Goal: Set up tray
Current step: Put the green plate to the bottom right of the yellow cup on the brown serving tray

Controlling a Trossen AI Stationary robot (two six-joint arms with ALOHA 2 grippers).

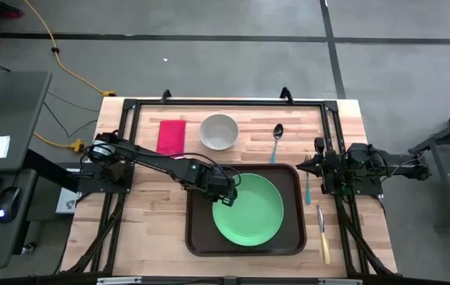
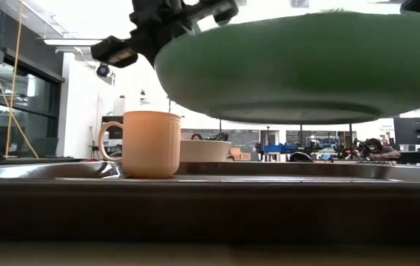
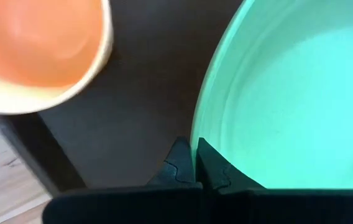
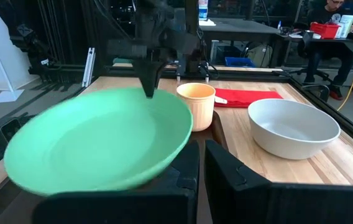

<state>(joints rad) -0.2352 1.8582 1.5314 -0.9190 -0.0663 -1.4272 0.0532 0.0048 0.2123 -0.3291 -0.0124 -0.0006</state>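
My left gripper point(image 1: 233, 188), pinched shut on the plate point(image 1: 249, 210) rim, holds it tilted above the tray point(image 1: 196, 229), lower centre of frame. Thin edge grip: plate cd slip, drop, or knock the mug point(image 2: 149, 143). Right gripper point(image 1: 310, 166), closed, empty, mid-right.

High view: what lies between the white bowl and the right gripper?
A spoon and a fork, as the high view shows.
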